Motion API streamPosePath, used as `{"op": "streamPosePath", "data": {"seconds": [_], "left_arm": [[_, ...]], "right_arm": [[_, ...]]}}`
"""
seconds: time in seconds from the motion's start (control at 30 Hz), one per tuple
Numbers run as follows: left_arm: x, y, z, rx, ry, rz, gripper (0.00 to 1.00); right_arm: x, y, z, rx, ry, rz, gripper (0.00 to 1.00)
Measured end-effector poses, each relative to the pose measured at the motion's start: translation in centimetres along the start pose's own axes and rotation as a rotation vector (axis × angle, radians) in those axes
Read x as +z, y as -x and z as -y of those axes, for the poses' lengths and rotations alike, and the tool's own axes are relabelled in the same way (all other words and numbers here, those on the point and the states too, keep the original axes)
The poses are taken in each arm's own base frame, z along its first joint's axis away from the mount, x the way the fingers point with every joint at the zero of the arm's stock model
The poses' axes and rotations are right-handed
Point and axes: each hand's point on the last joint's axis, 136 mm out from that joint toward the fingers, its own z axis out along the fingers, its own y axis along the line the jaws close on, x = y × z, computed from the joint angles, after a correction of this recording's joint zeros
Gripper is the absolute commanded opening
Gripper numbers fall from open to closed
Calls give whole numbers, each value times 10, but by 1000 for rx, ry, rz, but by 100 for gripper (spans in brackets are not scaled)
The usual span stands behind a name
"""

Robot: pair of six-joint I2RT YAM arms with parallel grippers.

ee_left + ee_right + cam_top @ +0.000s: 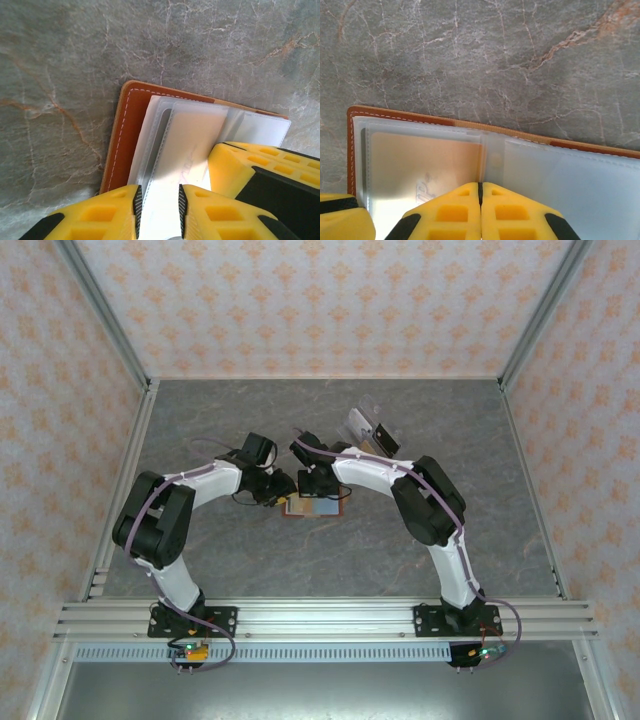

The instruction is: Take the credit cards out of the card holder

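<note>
**A:** Where are the cards?

**B:** The card holder (127, 135) lies open and flat at the middle of the table (470, 50), with its clear pockets (580, 175) facing up. A pale credit card (192, 135) has its near end below my open left pads. A yellowish card (420, 160) sits fully inside its own pocket.

**A:** What could spoil it?

**B:** The pull, I judge. If I pinch the clear pocket along with the pale credit card, the whole holder will drag toward 9 o'clock and the card won't slide free. My right tips bear on only a small spot by the fold, so the holder could pivot under them. A card this thin and slick may also slip from the pads.

**A:** And your grippers?

**B:** The left gripper (159, 192) is at the holder's 9 o'clock edge. Its jaws are partly open, above the pale card's end as far as I can tell. The right gripper (480, 186) is at 12 o'clock. Its jaws are pressed together with nothing between them, and the tips seem to rest on the pocket at the fold.
</note>
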Motion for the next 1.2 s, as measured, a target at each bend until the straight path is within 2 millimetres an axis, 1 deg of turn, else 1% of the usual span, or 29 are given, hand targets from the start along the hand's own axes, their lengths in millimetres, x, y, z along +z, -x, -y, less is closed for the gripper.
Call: {"op": "streamPosePath", "data": {"seconds": [0.2,0.37,0.6,0.8,0.93,1.03,1.1,1.2], "left_arm": [[4,-1,0,-3,-3,-15,30],[6,-1,2,0,-16,-22,29],[8,-4,5,4,-37,-42,18],[6,-2,13,13,-64,-43,11],[5,0,18,21,-82,-39,10],[5,0,22,26,-99,-41,12],[4,1,26,30,-116,-41,15],[3,1,34,34,-152,-45,24]], "right_arm": [[0,0,0,5,2,-2,6],[0,0,0,11,11,-5,6],[-1,1,2,42,49,-12,8],[-6,3,8,96,94,-20,17],[-19,4,10,130,146,-13,24],[-37,11,4,147,200,25,27],[-50,17,2,154,232,58,28],[-67,22,2,166,261,104,29]]}}
